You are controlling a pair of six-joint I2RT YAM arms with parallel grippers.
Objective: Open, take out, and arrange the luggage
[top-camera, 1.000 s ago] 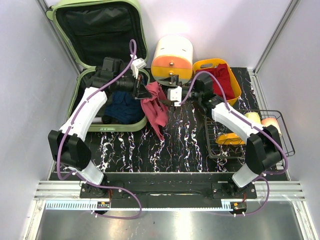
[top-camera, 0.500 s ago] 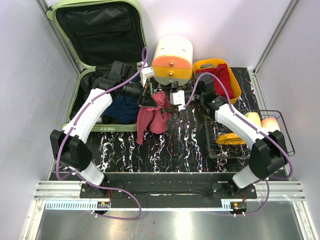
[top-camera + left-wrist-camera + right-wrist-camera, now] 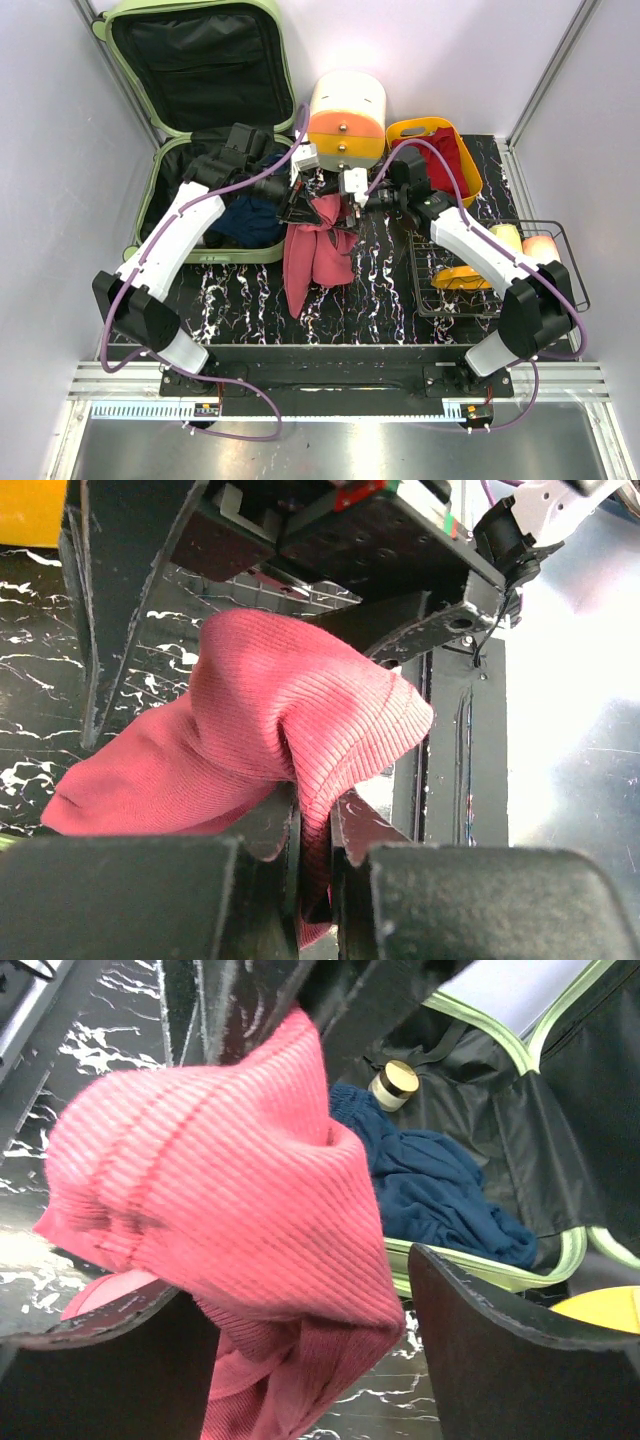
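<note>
left fingers (image 3: 150, 900) clamp red garment (image 3: 290, 710), tips half hidden | luggage (image 3: 200, 70) top cropped

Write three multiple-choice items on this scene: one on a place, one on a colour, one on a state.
1. Where does the dark blue cloth lie? A wire basket; B pale green hard-shell suitcase; C orange plastic bin.
2. What colour is the ribbed knit garment? A yellow; B white; C red.
3. The suitcase lid is: A open; B zipped shut; C removed.
Answers: B, it rests inside the green-rimmed shell; C, plain in both wrist views; A, the black lining is exposed.
</note>
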